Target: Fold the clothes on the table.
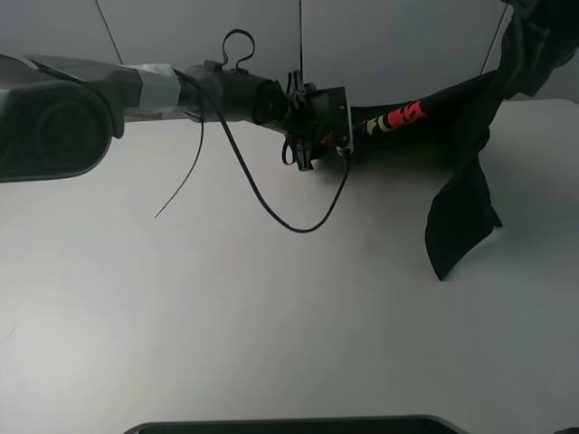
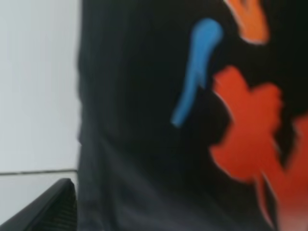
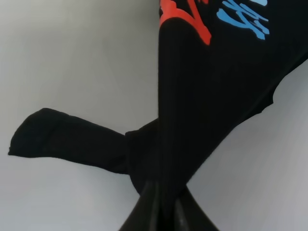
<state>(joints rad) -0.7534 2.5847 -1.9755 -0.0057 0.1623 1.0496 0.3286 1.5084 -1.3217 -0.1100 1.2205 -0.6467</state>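
Note:
The black T-shirt (image 1: 457, 117) with red and yellow characters hangs stretched in the air above the white table (image 1: 271, 316). My left gripper (image 1: 336, 137) is shut on its left end near the table's far middle. My right gripper (image 3: 161, 214) is shut on bunched cloth; in the high view it is at the top right, mostly hidden by fabric. A sleeve or flap (image 1: 461, 226) hangs down to the table. The left wrist view shows the shirt (image 2: 144, 120) close up, with blue and red print. The right wrist view shows the shirt (image 3: 202, 96) hanging, with a sleeve sticking out.
A black cable (image 1: 289, 221) loops down from the left arm (image 1: 181, 90) over the table. A dark rounded edge (image 1: 289, 423) lies at the near side. Grey wall panels (image 1: 389, 36) stand behind the table.

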